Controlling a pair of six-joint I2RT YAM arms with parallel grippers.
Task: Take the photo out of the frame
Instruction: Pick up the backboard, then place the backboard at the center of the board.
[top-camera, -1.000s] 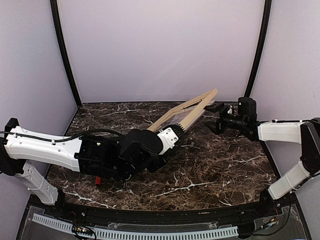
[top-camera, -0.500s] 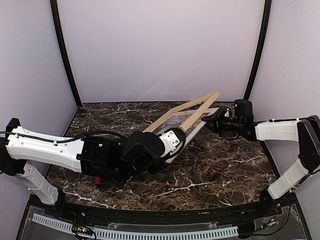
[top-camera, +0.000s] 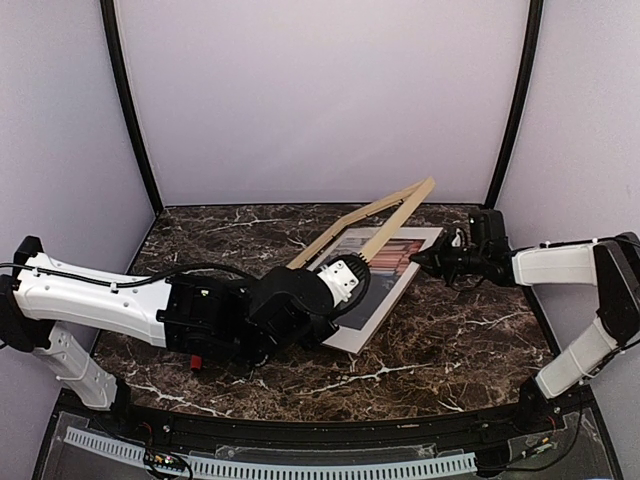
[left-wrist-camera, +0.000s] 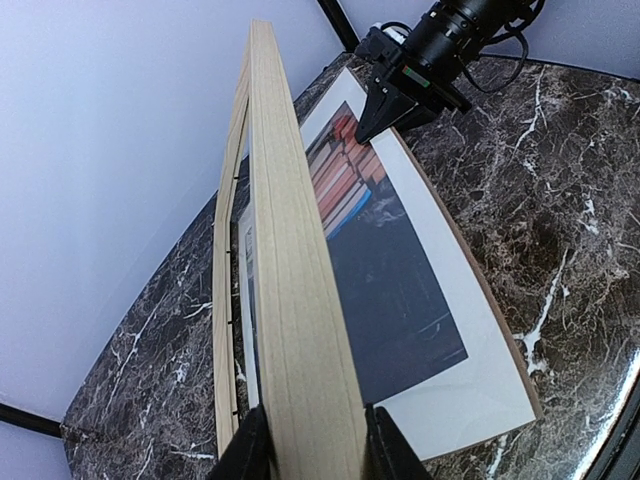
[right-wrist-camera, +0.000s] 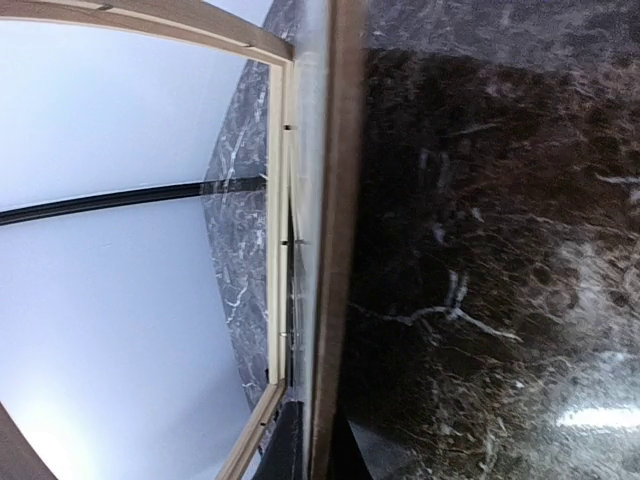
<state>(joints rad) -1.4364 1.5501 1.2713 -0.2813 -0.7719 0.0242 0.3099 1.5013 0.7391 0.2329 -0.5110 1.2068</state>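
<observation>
Left wrist view: left gripper (left-wrist-camera: 306, 448) pinches the frame (left-wrist-camera: 292, 250), bottom centre. Upper right, right gripper (left-wrist-camera: 370, 122) pinches the photo (left-wrist-camera: 400, 285).

Reaches with the left arm (top-camera: 100, 295) low from the near left corner toward the middle of the surface (top-camera: 450, 340), left pincer (left-wrist-camera: 312, 450) clamped across a rail of the frame (left-wrist-camera: 290, 250). Folds the right arm (top-camera: 560, 262) up at the near right corner, forearm level and pointing left, right pincer (top-camera: 420, 262) pinched fully closed on the edge of the photo (left-wrist-camera: 400, 290) beside its far corner.
</observation>
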